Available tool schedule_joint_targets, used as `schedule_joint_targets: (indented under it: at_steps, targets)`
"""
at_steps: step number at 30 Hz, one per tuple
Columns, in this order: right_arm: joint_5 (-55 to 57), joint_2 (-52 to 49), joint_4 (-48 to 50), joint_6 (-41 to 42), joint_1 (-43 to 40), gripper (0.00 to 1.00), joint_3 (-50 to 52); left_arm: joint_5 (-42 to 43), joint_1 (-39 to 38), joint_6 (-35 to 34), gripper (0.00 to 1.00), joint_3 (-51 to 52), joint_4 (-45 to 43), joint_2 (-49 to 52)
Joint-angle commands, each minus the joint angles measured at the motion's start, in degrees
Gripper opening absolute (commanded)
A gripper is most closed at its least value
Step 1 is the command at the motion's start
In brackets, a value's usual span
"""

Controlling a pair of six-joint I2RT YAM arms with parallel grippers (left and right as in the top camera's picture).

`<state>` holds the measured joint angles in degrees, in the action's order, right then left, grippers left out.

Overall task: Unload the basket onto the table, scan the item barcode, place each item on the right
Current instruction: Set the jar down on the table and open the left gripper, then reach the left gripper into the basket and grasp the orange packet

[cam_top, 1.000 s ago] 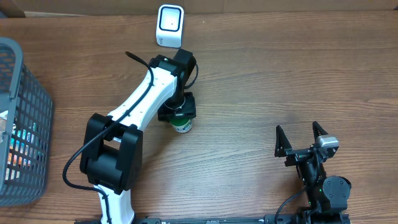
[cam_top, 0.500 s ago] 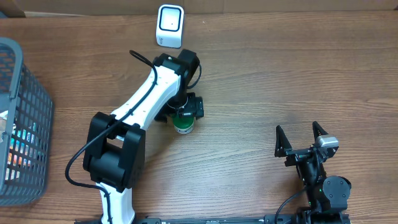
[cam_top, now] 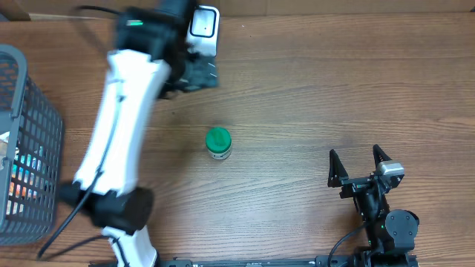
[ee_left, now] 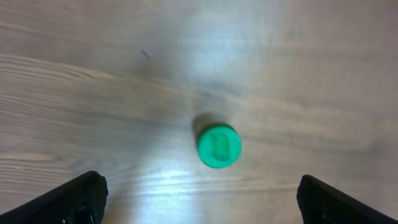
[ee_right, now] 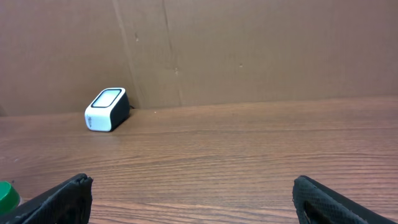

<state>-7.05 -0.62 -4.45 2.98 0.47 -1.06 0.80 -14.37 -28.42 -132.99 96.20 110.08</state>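
Note:
The item is a small jar with a green lid (cam_top: 218, 142). It stands upright and alone on the wooden table. In the left wrist view its green lid (ee_left: 219, 146) lies well below and apart from my left gripper (ee_left: 199, 202), which is open and empty. From overhead, the left gripper (cam_top: 197, 75) is raised high, beside the white barcode scanner (cam_top: 204, 21) at the table's back edge. My right gripper (cam_top: 355, 153) rests open and empty near the front right. The right wrist view shows the scanner (ee_right: 107, 109) far left and the jar's lid (ee_right: 5, 194) at the edge.
A grey wire basket (cam_top: 33, 119) holding packaged goods stands at the left edge. A brown cardboard wall (ee_right: 249, 50) runs along the back of the table behind the scanner.
My left gripper opened and let go of the jar, then lifted and swung back-left toward the scanner. The jar stays where it was set down. The right arm has not moved.

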Motion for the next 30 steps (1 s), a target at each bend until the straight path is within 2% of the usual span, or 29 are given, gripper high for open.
schedule_joint_targets:
  at_steps: [1, 8, 11, 16, 21, 30]
  targets:
    - [0.6, 0.5, 0.2, 0.0, 0.3, 1.00, 0.6, -1.0, 8.8, 3.0, 1.00, -3.1, 0.6, -8.9]
    - [0.6, 0.5, 0.2, 0.0, 0.3, 1.00, 0.6, -0.8, 31.9, 4.0, 1.00, -3.1, 0.6, -17.6]
    - [0.6, 0.5, 0.2, 0.0, 0.3, 1.00, 0.6, -0.3, 43.4, 3.0, 1.00, -3.0, 0.5, -18.0]
    - [0.6, 0.5, 0.2, 0.0, 0.3, 1.00, 0.6, 6.0, 58.6, 1.4, 1.00, 0.8, 0.4, -15.6]
    - [0.6, 0.5, 0.2, 0.0, 0.3, 1.00, 0.6, 6.5, 67.8, 1.9, 1.00, 10.6, -1.7, -12.8]
    - [0.6, 0.5, 0.2, 0.0, 0.3, 1.00, 0.6, 6.2, 71.4, 4.0, 0.94, 29.9, -13.0, -12.2]
